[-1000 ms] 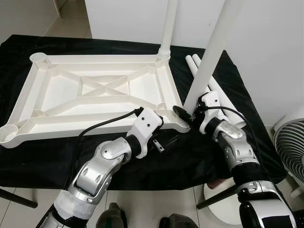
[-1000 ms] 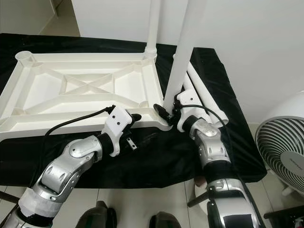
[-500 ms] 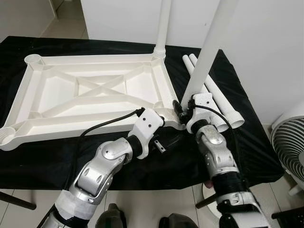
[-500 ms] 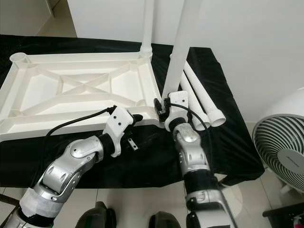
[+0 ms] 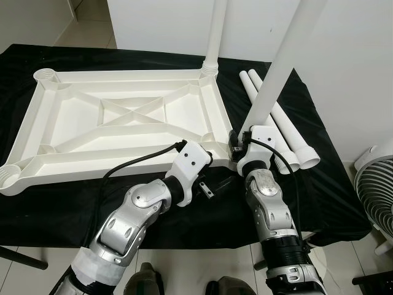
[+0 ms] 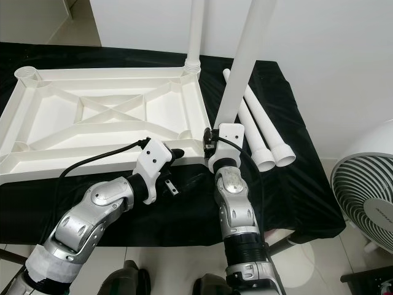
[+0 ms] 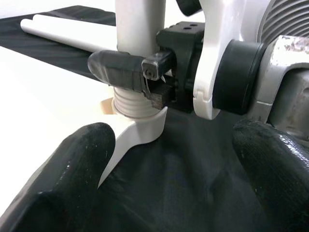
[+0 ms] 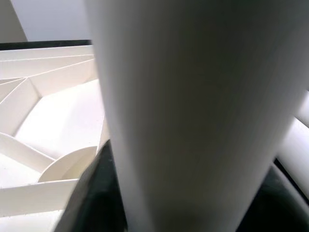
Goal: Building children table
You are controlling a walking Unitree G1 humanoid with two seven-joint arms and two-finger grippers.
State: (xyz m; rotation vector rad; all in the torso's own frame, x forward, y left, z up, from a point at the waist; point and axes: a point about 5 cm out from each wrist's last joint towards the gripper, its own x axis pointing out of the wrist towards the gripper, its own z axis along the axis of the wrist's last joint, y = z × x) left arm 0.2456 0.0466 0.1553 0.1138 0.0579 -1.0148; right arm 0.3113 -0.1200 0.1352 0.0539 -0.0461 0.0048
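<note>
Tabletop lies upside down on the black cloth, one leg already standing in its far right corner. I see my right gripper clenched around a second leg, holding it upright at the near right corner socket. My left gripper sits just beside that corner, fingers spread apart. Two spare legs lie to the right.

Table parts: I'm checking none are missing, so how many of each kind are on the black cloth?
Tabletop: 1
Legs standing in corner sockets: 2
Legs lying loose: 2
Total: 5
</note>
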